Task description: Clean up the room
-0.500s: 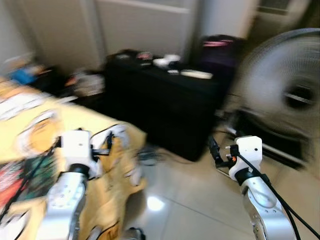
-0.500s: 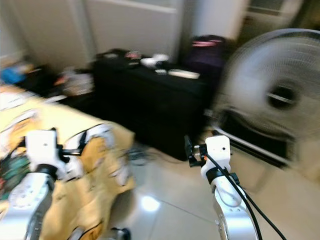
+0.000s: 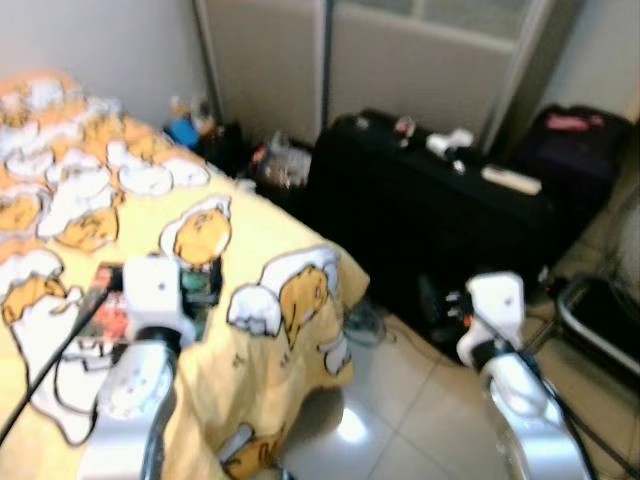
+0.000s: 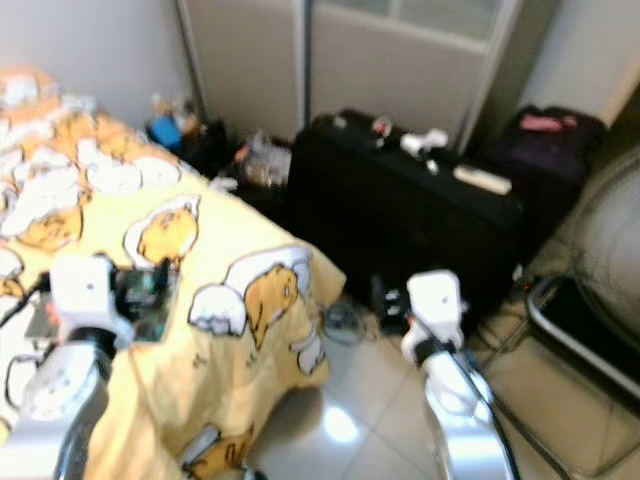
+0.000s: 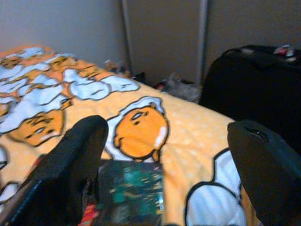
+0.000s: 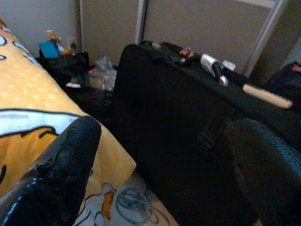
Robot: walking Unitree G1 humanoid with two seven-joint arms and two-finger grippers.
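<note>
Facing bed corner, nothing picked up yet.
Left gripper [image 5: 164, 155] fingers spread, empty, over the green packet [image 5: 131, 193] on the bedspread [image 3: 260, 240] lower left; right gripper [image 6: 169, 160] spread, empty, pointed at black suitcase [image 3: 420, 215] centre-right.

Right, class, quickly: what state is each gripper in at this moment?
Left gripper: open, empty, above the yellow cartoon-print bedspread.
Right gripper: open, empty, facing the large black suitcase.

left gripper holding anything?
No: the left gripper is open, black fingers spread apart above the yellow cartoon-print bedspread.
</note>
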